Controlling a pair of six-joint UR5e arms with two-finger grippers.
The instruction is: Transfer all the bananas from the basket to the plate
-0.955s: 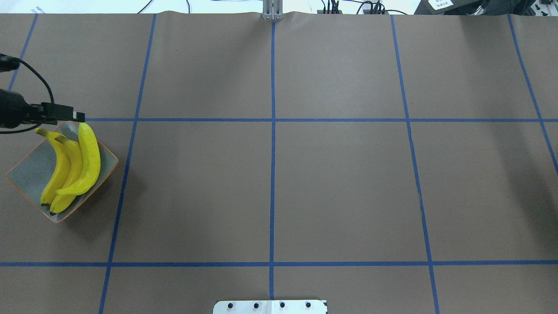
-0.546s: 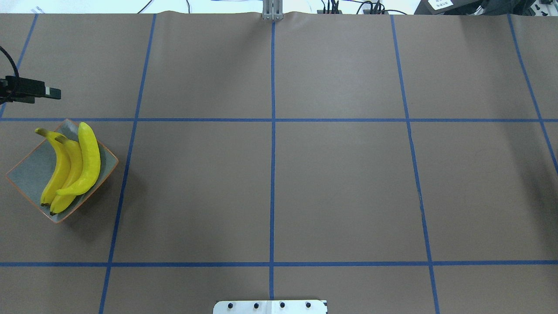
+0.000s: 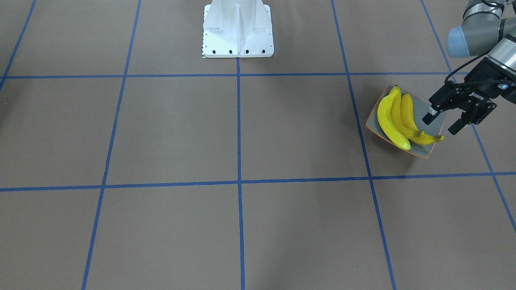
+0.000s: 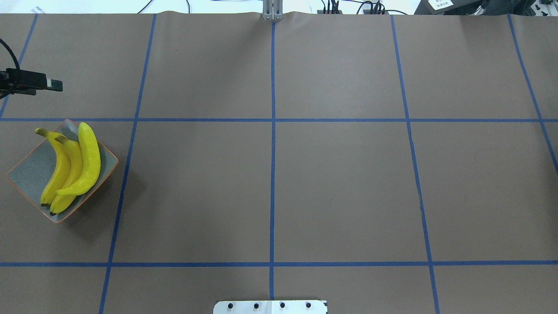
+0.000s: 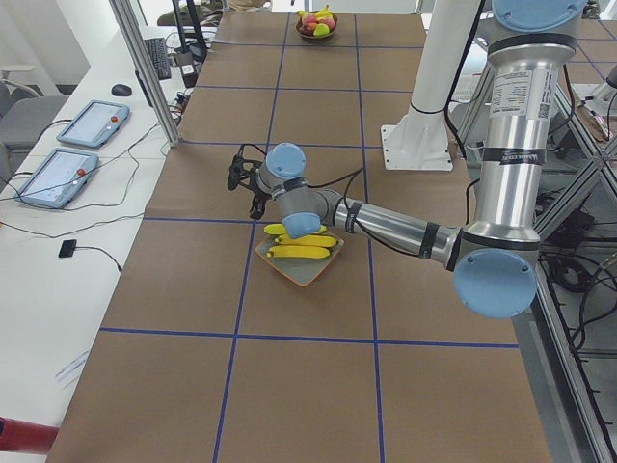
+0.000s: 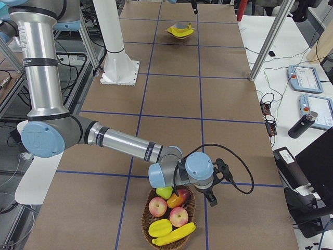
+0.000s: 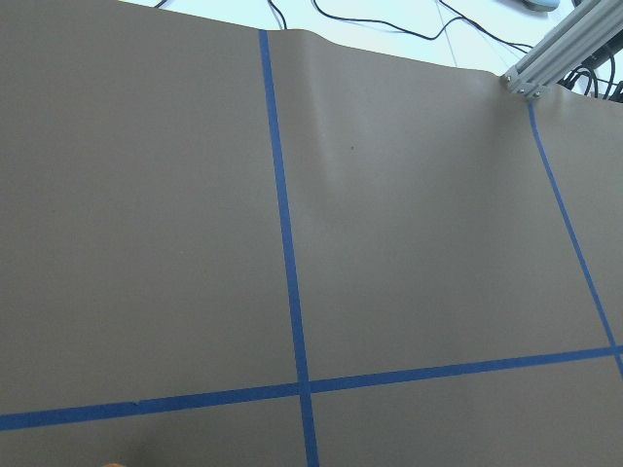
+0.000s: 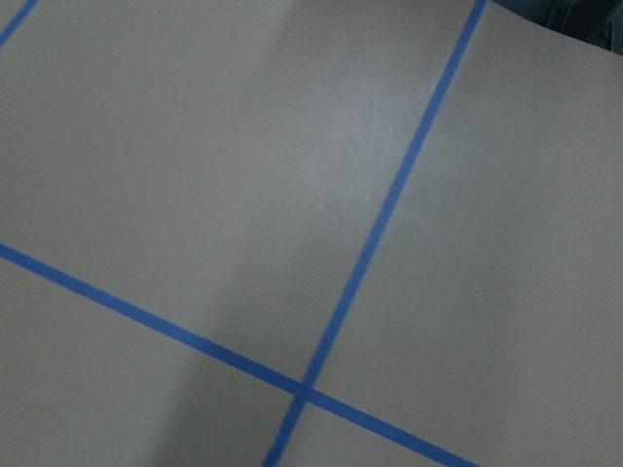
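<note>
Three yellow bananas (image 4: 72, 168) lie side by side on the grey-green plate (image 4: 26, 176) with an orange rim, at the table's left end; they also show in the front view as bananas (image 3: 397, 121) on the plate (image 3: 422, 105). My left gripper (image 3: 441, 123) hangs open and empty just beyond the plate's far corner, and in the overhead view the left gripper (image 4: 54, 85) sits at the left edge. One more banana (image 6: 174, 235) lies in the wicker basket (image 6: 191, 208) at the right end. My right gripper (image 6: 213, 194) is at the basket's rim; it is open and empty.
The basket also holds apples (image 6: 178, 215) and other fruit (image 6: 159, 227). The robot's white base (image 3: 238, 28) stands mid-table. Blue tape lines grid the brown table cover (image 4: 270, 174). Tablets (image 5: 58, 174) and cables lie on the side bench.
My left gripper has drawn back from over the plate's far corner, moving away from the robot and toward the left edge. The bananas on the plate have stayed put.
</note>
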